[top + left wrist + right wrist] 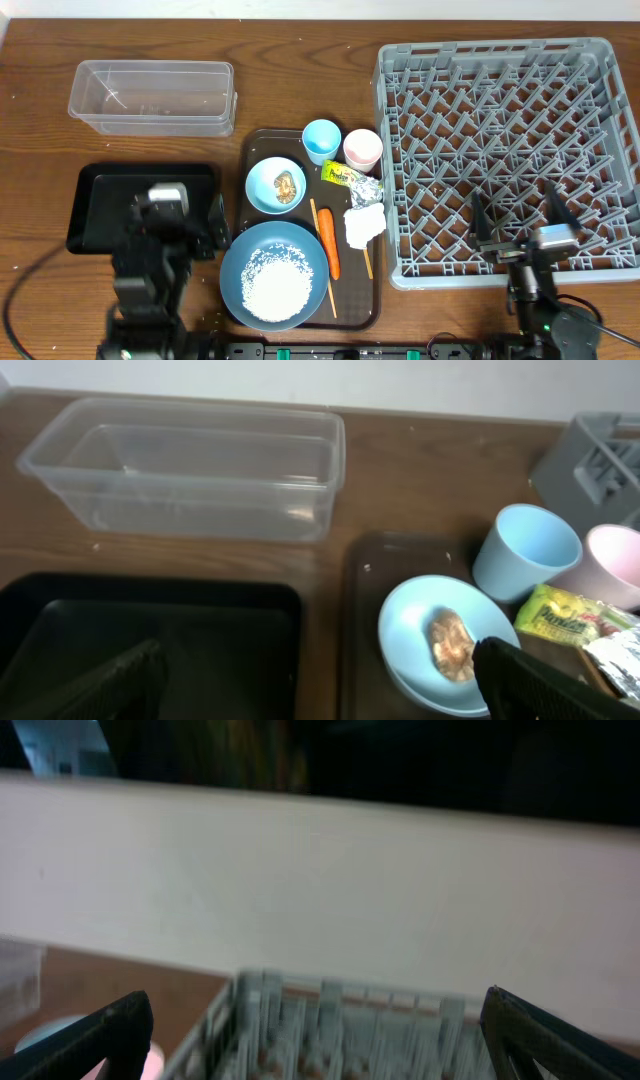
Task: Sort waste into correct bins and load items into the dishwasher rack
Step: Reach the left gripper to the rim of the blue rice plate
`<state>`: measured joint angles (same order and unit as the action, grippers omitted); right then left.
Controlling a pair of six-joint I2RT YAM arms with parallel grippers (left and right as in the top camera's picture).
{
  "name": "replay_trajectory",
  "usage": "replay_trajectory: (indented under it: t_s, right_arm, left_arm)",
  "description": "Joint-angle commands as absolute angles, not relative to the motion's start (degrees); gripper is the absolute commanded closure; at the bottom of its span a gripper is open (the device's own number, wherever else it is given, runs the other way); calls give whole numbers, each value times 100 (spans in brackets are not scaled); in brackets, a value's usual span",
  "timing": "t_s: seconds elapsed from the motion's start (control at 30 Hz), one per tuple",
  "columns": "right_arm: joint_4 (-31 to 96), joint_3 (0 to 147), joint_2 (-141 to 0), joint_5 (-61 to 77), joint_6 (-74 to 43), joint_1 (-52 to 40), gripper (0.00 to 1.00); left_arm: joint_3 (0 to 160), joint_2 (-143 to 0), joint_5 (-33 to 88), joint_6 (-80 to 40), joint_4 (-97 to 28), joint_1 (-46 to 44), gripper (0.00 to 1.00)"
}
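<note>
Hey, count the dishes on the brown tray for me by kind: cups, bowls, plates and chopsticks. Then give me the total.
cups: 2 (blue cup, pink cup)
bowl: 1
plate: 1
chopsticks: 2
total: 6

Heaped white rice [275, 287] on dark-blue plate [243, 256]; orange carrot [329, 241] beside

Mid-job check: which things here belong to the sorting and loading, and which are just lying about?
Job: rice, food lump, carrot, foil wrapper, napkin; clear tub, black tray; dark-blue plate, bowl, light-blue cup, pink cup, chopsticks; rack.

Lying about: brown serving tray, under the dishes.
</note>
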<state>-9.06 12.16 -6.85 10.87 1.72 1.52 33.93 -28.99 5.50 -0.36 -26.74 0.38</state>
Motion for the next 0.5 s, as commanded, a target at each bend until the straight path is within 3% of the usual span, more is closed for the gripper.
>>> replay_trajectory:
  t_s: [0.0, 0.23, 0.47]
  right_arm:
    - [-845, 1879, -1236, 1249, 137, 110, 1]
    - [585, 3417, -2882, 1354, 139, 110, 1]
    - [1564, 4578, -4429, 1400, 137, 110, 1]
  left_arm:
    - [4418, -3785, 985, -176, -3127, 67, 2]
    - [5885, -5496, 1737, -174, -4226, -132, 2]
    - [6379, -6600, 1734, -108, -4845, -1114, 2]
